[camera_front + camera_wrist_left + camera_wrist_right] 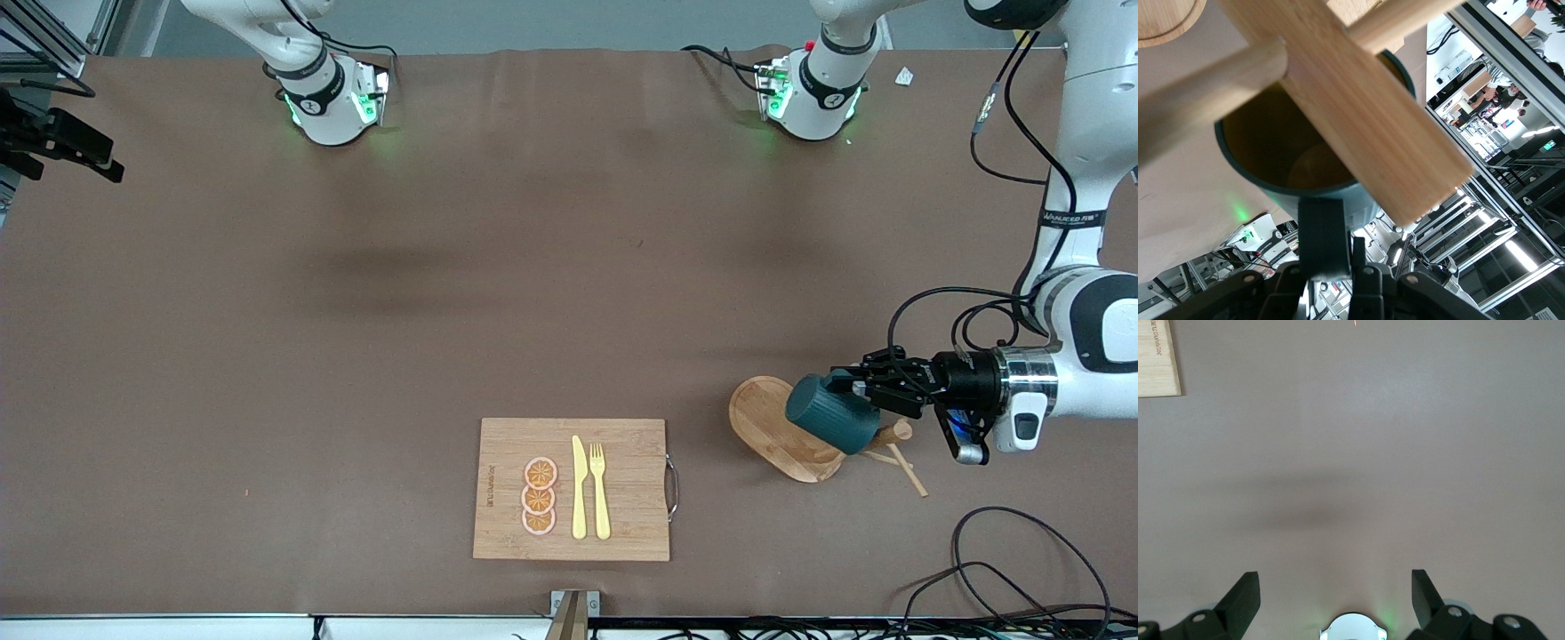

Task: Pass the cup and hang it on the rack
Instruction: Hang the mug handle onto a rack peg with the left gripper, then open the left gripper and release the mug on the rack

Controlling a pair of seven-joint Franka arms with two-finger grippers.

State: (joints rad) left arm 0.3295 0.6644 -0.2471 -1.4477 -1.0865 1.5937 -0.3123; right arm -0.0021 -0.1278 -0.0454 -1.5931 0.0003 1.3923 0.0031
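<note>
Currently on record, one cup [831,414]: small, dark teal, ribbed on the outside, yellow-ochre inside, with a small loop handle. It is tipped on its side over the rack [782,427], its mouth turned toward the left arm's end of the table. In the left wrist view the open mouth of the cup [1288,143] faces the rack's post [1358,113], with a round peg [1211,93] crossing in front of the rim.

Rack: light wood, oval base flat on the brown table [356,356], central post and thin pegs, standing toward the left arm's end, beside the cutting board [573,489].

Left gripper [858,384]: over the rack, fingers clamped on the cup at its handle; the dark finger [1321,240] presses against the cup's wall.

Right gripper [1335,595]: waits high over bare table near its own base, fingers [1245,597] spread apart, holding nothing.

Cutting board: rectangular bamboo with a metal handle, nearer to the front camera than the rack. On it lie three orange slices [539,496], a yellow knife [579,487] and a yellow fork [600,489], side by side.
</note>
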